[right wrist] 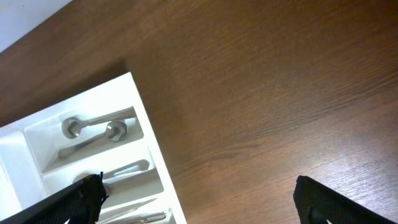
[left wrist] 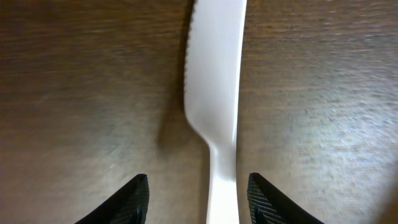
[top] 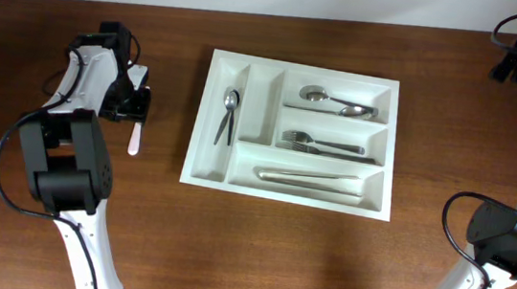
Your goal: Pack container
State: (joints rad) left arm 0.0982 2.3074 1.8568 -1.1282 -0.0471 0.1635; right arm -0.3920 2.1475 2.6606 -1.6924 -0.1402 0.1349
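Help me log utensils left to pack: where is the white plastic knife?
In the overhead view the white plastic knife lies on the wooden table, left of the white plastic cutlery tray, between the open fingers of the left gripper.

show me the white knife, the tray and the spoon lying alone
white knife [left wrist: 214, 93], left wrist view, blade
container [top: 282, 199], overhead view, near rim
lone spoon [top: 225, 120], overhead view, handle

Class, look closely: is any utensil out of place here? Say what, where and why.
The white plastic knife lies on the table left of the container, outside every compartment, while the metal cutlery sits sorted inside. The left gripper straddles its handle, jaws open.
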